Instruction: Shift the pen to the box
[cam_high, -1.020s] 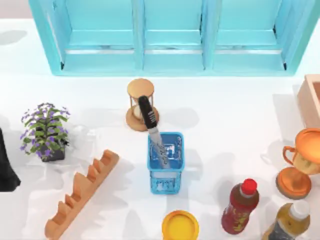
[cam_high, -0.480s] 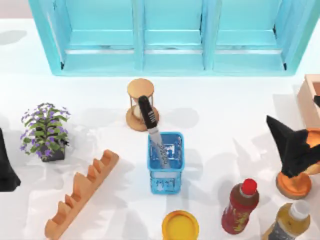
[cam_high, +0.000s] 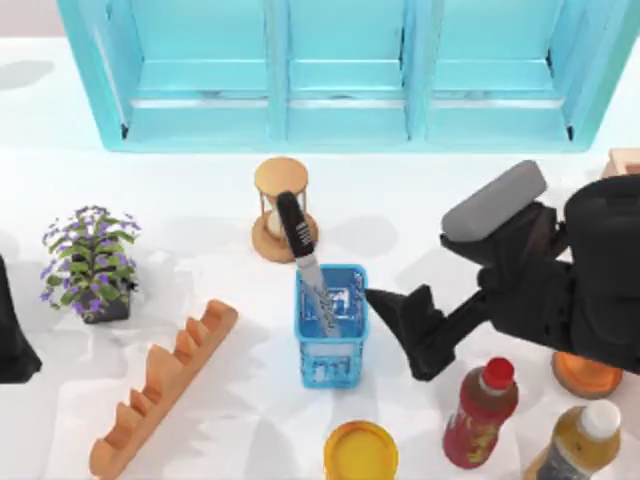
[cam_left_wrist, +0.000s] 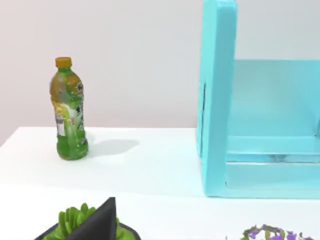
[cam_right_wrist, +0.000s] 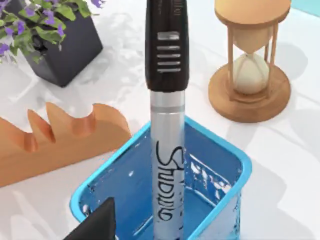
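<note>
Right pincer (cam_high: 385, 305) spread wide, just beside the blue basket (cam_high: 331, 325) near the worktop's middle, gripping nothing. Pen (cam_high: 308, 262) standing tilted in that basket, not yet grasped. Lift and carry to the box (cam_high: 622, 160) at the right edge all left to do; left arm parked at the left edge.

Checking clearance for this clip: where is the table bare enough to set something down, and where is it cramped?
Bare table lies between the hourglass and the right arm, and between the potted plant and the blue cabinet. It is crowded at the right, where the right gripper sits between the blue basket holding the pen and the red bottle.
</note>
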